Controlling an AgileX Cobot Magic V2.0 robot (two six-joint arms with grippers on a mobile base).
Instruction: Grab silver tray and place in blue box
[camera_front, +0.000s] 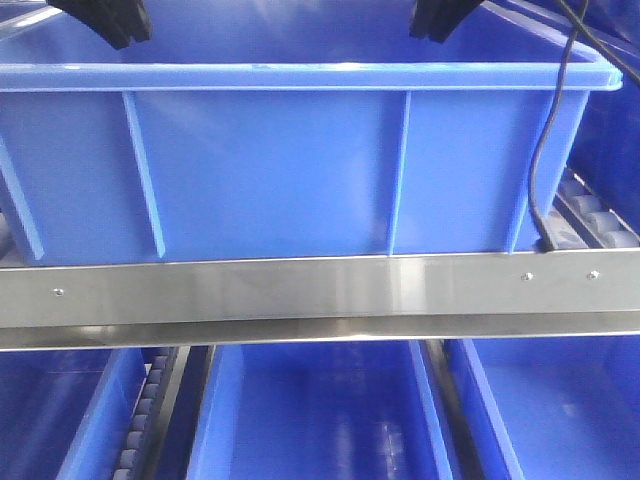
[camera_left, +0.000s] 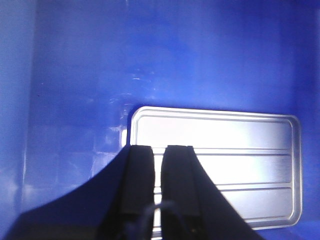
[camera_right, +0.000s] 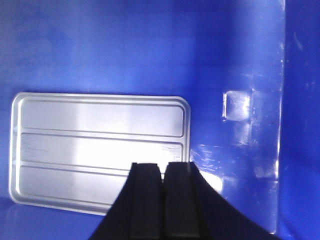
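Note:
The silver tray (camera_left: 225, 165) lies flat on the floor of the blue box (camera_left: 75, 75), ridges showing, with nothing holding it. In the right wrist view the silver tray (camera_right: 95, 145) sits left of the box's inner wall (camera_right: 280, 75). My left gripper (camera_left: 159, 147) hangs above the tray's left end, its fingers together with only a thin slit and nothing between them. Over the tray's right end my right gripper (camera_right: 161, 164) is shut and empty. From the front, the blue box (camera_front: 270, 170) fills the view, with the left gripper (camera_front: 115, 25) and right gripper (camera_front: 440, 20) just above its rim.
The box rests behind a steel rail (camera_front: 300, 290). Narrower blue bins (camera_front: 310, 420) sit on the level below. A black cable (camera_front: 550, 130) hangs down the box's right side, next to a roller track (camera_front: 600, 215).

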